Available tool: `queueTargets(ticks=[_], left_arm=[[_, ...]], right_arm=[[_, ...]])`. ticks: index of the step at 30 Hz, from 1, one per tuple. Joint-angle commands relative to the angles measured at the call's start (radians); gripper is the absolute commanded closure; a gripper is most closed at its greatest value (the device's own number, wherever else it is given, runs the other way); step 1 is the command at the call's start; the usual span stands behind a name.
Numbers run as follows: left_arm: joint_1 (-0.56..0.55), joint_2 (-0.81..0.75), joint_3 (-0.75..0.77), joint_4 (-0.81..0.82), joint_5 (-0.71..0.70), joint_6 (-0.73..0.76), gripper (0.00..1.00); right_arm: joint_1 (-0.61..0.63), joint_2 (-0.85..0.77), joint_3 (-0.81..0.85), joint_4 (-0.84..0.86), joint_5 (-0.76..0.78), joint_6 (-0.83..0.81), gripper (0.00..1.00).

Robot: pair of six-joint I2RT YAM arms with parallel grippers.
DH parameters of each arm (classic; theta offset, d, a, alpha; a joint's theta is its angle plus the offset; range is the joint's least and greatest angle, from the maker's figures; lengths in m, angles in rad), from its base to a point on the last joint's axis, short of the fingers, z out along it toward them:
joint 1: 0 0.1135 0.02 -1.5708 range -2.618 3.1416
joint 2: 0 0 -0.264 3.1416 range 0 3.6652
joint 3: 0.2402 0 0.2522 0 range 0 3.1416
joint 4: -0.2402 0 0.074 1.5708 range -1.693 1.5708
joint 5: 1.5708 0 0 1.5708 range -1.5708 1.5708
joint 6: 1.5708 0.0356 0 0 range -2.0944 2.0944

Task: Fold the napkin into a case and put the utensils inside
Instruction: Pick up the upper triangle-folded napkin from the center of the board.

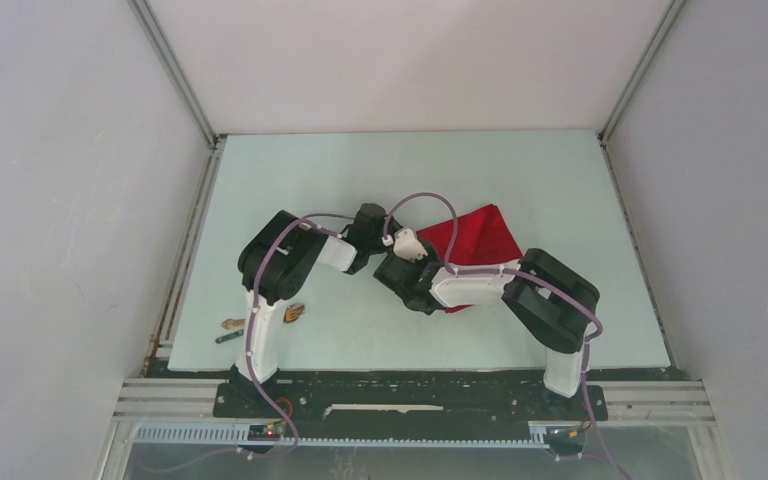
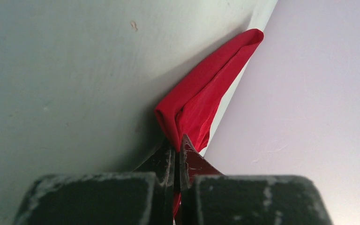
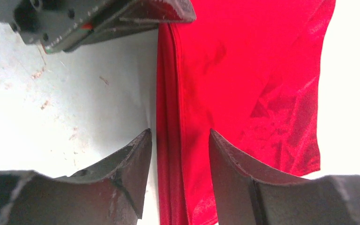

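On the pale tabletop (image 1: 360, 170) the red napkin (image 1: 480, 238) lies near the middle, only partly folded, so there is no case yet. The left claw (image 2: 178, 145) pinches its edge tight, and the right claw (image 3: 180, 136) sits open around the fold. The fork (image 1: 294, 313) and teal stick (image 1: 228, 338) lie well apart from it, not inside.

The left arm (image 1: 282, 262) and right arm (image 1: 552, 300) are built of white link shells and chunky black joint housings, each trailed by a mauve cable (image 1: 422, 196). The right gripper (image 3: 180, 136) has dark grey wedge-shaped fingers (image 3: 131, 161), scuffed pale along the edges.
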Motion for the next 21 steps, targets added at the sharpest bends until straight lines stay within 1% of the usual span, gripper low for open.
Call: queueTargets(ticks=[1,5,10,14,18,21], left_arm=[[0.005,0.006,0.015,0.037,0.014,-0.012,1.00],[0.007,0.009,0.014,0.037,0.014,-0.013,1.00],[0.007,0.011,0.017,0.040,0.013,-0.014,1.00],[0.007,0.011,0.015,0.040,0.012,-0.013,1.00],[0.007,0.014,0.018,0.041,0.011,-0.014,1.00],[0.007,0.014,0.017,0.041,0.011,-0.014,1.00]], right_arm=[[0.028,0.011,-0.007,-0.096,0.057,0.102,0.46],[0.046,-0.002,-0.021,-0.134,0.058,0.138,0.55],[0.060,-0.013,-0.036,-0.177,0.059,0.181,0.63],[0.075,-0.017,-0.039,-0.213,0.070,0.214,0.64],[0.085,-0.020,-0.040,-0.235,0.070,0.239,0.61],[0.091,-0.015,-0.040,-0.245,0.071,0.249,0.63]])
